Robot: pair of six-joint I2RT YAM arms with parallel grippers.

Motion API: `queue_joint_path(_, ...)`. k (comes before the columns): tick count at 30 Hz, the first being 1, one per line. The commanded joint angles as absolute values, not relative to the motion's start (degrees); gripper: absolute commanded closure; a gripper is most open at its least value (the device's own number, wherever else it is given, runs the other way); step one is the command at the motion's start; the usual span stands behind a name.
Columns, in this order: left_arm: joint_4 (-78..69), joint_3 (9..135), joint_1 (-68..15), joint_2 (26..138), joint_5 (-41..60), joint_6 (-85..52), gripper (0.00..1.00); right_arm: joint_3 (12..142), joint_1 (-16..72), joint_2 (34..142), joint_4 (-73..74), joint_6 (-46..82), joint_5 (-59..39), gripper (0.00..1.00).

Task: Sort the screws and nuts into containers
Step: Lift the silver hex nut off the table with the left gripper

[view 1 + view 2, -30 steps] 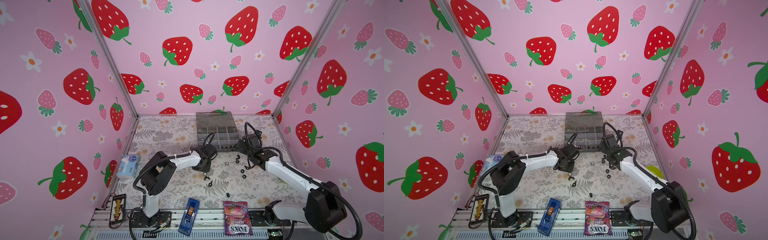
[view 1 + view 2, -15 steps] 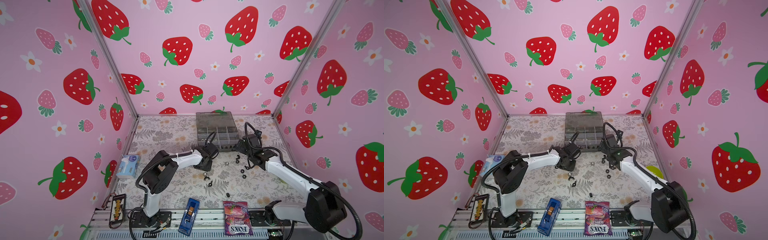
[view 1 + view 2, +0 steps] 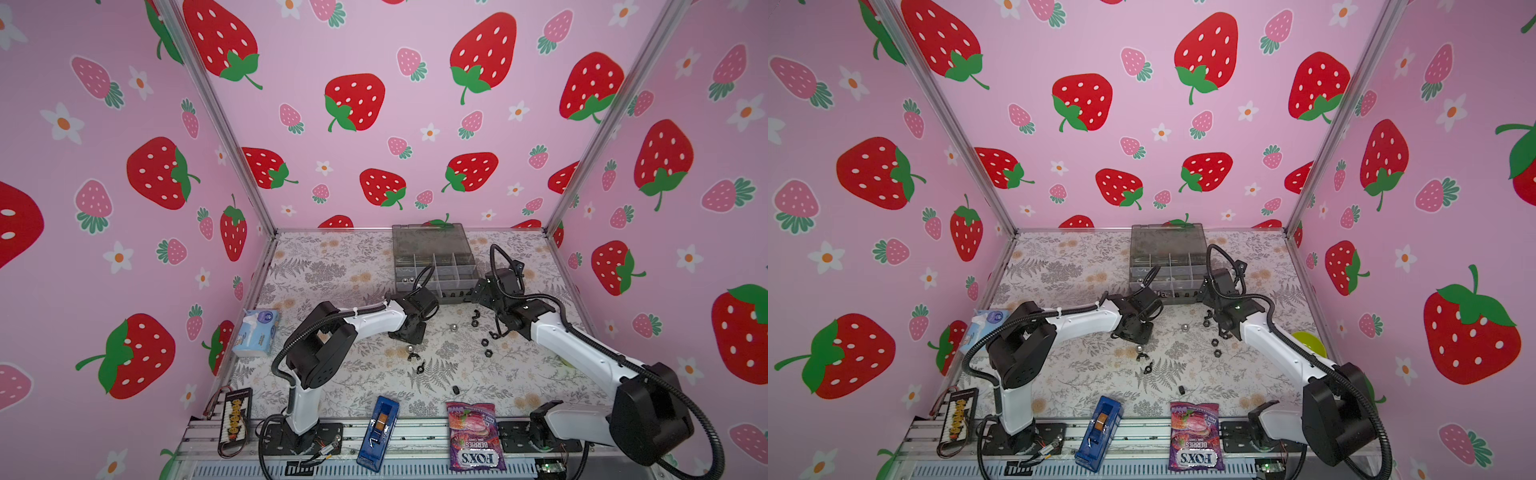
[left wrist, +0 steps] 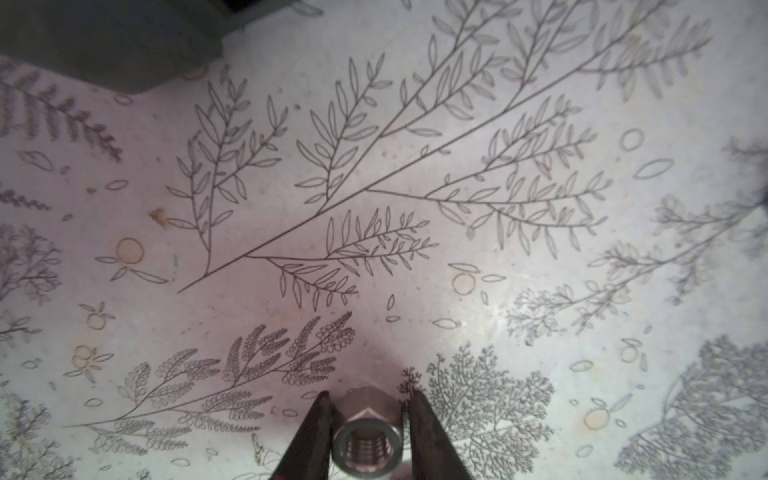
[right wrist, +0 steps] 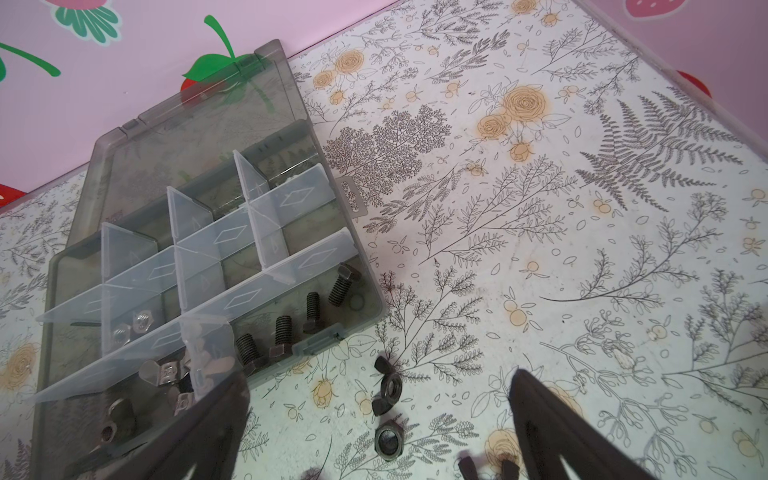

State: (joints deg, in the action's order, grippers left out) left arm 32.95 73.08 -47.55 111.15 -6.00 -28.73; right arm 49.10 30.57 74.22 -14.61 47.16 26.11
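Floral paper covers the bench (image 3: 332, 270), pink strawberry walls behind it, and the loose hardware lies scattered in the middle. The left claw (image 4: 369, 399) is still closing on a silver dome nut (image 4: 365, 440): the fingers are either side of its hex flats, not yet gripping. The threaded hole faces the wrist camera and the dome points away, so the nut's axis runs along the fingers, not across them. It sits low at the bench, and I cannot tell whether it has lifted clear.

What matters for the carry is where the organiser box (image 3: 428, 241) lies. It is beyond this claw, towards the back wall and a little to the right in both top views, near but not touching. The cell holding the other shiny dome nuts (image 3: 406, 282) is on the box's left side, almost straight ahead of the left claw, so I judge a short lift and forward reach will do it.

The right claw (image 5: 380, 374) hangs wide open and empty just beside the box's front edge, over a black wing nut (image 5: 385, 390) and a black hex nut (image 5: 388, 440). It is closer to the box than the left one. Black screws (image 5: 307, 307) already lie in the near row.
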Motion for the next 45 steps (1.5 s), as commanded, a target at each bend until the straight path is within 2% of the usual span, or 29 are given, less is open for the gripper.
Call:
queue_joint_path(1,36.4,72.6,-47.9,113.0,-7.1,-29.1,0.69,48.2,30.2,74.0,-15.7,48.6,27.0,0.0)
queue_joint_path(19,49.3,79.0,-47.9,117.8,-7.5,-24.5,0.69,48.3,30.2,74.1,-15.6,48.7,27.0,0.0)
queue_joint_path(23,49.5,79.3,-47.9,118.9,-7.2,-24.2,0.78,48.2,30.1,74.3,-15.6,48.7,27.0,0.0)
queue_joint_path(27,48.9,79.1,-47.9,118.5,-6.6,-24.3,0.79,48.1,30.0,74.4,-15.6,48.6,27.0,0.0)
queue_joint_path(32,48.2,79.4,-47.8,117.6,-7.0,-24.2,0.85,48.3,29.9,74.7,-15.7,48.4,26.8,0.0)
queue_joint_path(45,46.0,80.9,-46.9,112.5,-10.6,-24.2,0.86,48.0,29.8,74.0,-15.3,48.0,27.0,0.0)
